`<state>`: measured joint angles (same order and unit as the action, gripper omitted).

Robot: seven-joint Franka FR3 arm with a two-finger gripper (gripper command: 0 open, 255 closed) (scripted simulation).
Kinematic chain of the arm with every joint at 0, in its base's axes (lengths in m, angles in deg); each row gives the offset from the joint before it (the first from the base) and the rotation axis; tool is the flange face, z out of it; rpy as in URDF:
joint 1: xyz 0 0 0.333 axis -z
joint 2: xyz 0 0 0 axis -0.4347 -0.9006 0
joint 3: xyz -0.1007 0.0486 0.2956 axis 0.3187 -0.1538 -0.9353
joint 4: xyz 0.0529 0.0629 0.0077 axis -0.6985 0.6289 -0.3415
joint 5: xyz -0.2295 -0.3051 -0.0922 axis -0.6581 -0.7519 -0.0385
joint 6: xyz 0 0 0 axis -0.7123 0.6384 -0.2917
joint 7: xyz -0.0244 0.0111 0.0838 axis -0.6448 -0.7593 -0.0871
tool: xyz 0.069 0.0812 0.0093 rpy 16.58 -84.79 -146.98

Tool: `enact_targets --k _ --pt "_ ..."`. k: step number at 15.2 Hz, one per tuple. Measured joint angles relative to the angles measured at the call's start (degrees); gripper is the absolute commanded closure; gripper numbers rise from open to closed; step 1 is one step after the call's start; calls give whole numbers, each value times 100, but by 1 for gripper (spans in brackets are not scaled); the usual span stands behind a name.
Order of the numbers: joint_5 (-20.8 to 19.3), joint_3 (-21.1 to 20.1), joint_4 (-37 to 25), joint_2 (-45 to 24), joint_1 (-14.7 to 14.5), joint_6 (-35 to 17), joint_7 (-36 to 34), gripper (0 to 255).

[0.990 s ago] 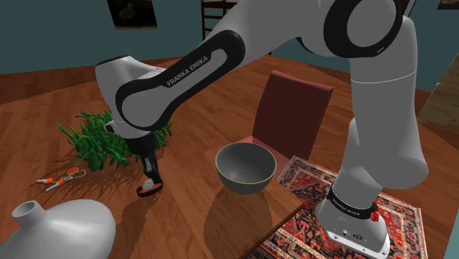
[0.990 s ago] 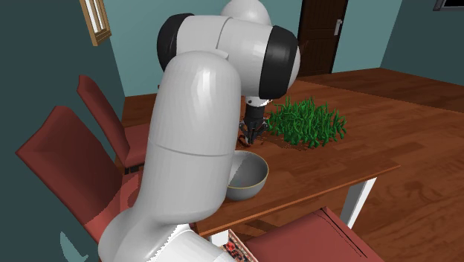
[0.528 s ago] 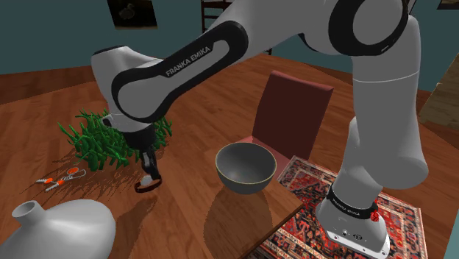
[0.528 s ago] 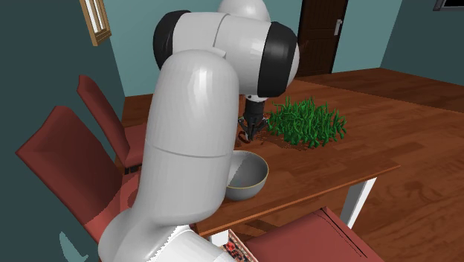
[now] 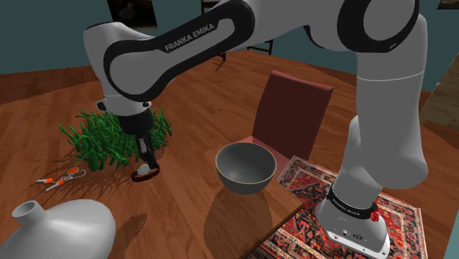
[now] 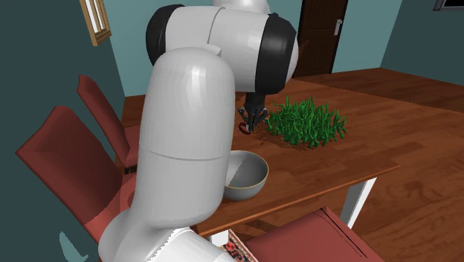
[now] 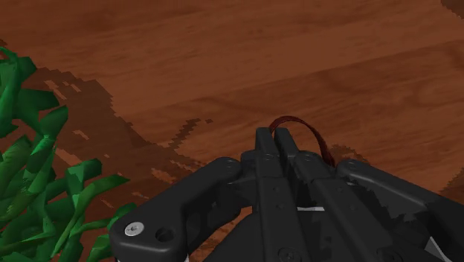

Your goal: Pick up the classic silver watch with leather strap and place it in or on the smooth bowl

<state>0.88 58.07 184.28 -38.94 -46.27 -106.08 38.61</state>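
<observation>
The watch [image 5: 145, 174] has a silver case and a dark red-brown strap. It hangs a little above the wooden table [image 5: 191, 213], with my gripper [image 5: 150, 163] shut on it. In the wrist view the fingers [image 7: 265, 152] meet on the strap, and its loop [image 7: 306, 135] curves out beyond the tips. The smooth grey bowl [image 5: 246, 168] stands upright near the table's edge, to the shoulder view's right of the gripper. In the second exterior view the gripper [image 6: 250, 128] hangs behind the bowl [image 6: 247, 176], beside the plant.
A bushy green plant [image 5: 103, 140] lies just behind the gripper. A white vase [image 5: 59, 228] sits at the shoulder view's lower left, with a small orange and white object [image 5: 62, 178] near it. A red chair [image 5: 294, 110] and a patterned rug [image 5: 316, 184] are past the table's edge.
The arm has risen, lifting the watch off the table and carrying it a little towards the plant. The bowl has not moved.
</observation>
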Motion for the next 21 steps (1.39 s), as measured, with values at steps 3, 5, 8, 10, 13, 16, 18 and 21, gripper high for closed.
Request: enact_targets --k 3,5,8,10,13,16,18,21 --pt "15 -5 -180 46 3 224 8 255" --pt "26 -14 -279 83 -3 358 -1 255" --pt "42 -17 -433 135 4 562 10 255" --pt "52 -24 -542 168 -2 703 1 255" --pt "54 -27 -781 172 -6 945 1 255" --pt "59 -35 -966 187 -17 1144 -13 255" --pt "66 -32 -1108 211 -7 1309 4 255" --pt "101 -37 -1101 338 12 1428 18 255"
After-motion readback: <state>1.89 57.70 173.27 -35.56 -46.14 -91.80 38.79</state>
